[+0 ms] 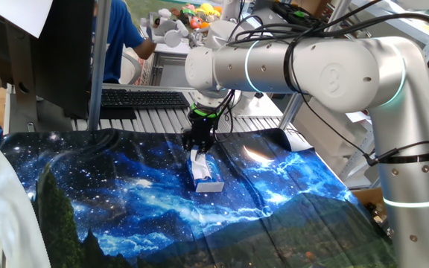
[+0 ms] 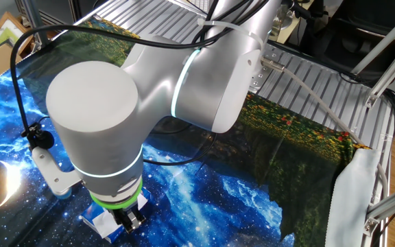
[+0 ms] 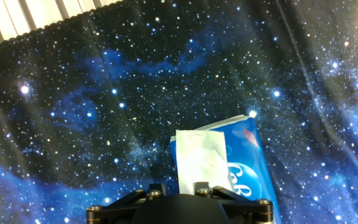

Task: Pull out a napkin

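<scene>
A small blue-and-white tissue pack (image 1: pixel 210 185) lies on the starry cloth (image 1: pixel 110 186) near the table's middle. The white napkin (image 3: pixel 197 158) sticks up out of the pack's slot (image 1: pixel 197 162) as a wrinkled folded sheet. My gripper (image 1: pixel 197 147) hangs straight above the pack, pointing down. In the hand view the gripper (image 3: pixel 179 186) has its two black fingers (image 3: pixel 156 187) a narrow gap apart, and the napkin's upper end reaches into that gap by the right finger. From the other side the arm's wrist hides most of the pack (image 2: pixel 100 221) and the gripper (image 2: pixel 130 221).
A black keyboard (image 1: pixel 144 97) lies on the slatted tabletop behind the cloth. A person in a blue shirt (image 1: pixel 118 37) sits beyond it. White fabric (image 2: pixel 352 199) hangs over the table's corner, and the arm's cables (image 2: pixel 307 89) run overhead.
</scene>
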You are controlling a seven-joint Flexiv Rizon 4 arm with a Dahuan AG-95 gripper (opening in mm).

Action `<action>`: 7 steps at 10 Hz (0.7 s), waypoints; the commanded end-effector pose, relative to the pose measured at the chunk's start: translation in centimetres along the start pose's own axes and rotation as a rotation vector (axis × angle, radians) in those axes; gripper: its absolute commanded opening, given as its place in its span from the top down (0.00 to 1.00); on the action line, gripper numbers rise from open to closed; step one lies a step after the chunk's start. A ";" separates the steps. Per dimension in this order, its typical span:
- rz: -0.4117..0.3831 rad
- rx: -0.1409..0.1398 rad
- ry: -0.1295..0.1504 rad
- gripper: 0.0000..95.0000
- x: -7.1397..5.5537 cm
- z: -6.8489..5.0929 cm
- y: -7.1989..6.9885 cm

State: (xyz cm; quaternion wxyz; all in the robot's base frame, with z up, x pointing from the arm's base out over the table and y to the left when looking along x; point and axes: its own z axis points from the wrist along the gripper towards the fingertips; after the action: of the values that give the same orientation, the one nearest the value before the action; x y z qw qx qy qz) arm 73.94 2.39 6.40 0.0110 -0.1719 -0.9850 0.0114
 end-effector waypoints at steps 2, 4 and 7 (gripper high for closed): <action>-0.001 0.000 0.004 0.80 -0.1 0.0 0.1; -0.005 0.001 0.004 0.80 -0.1 0.0 0.1; -0.009 0.000 0.004 0.80 -0.1 0.0 0.1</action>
State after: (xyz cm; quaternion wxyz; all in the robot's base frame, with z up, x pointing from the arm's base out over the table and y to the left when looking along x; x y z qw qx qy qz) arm 74.10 2.42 6.41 0.0127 -0.1676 -0.9857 0.0108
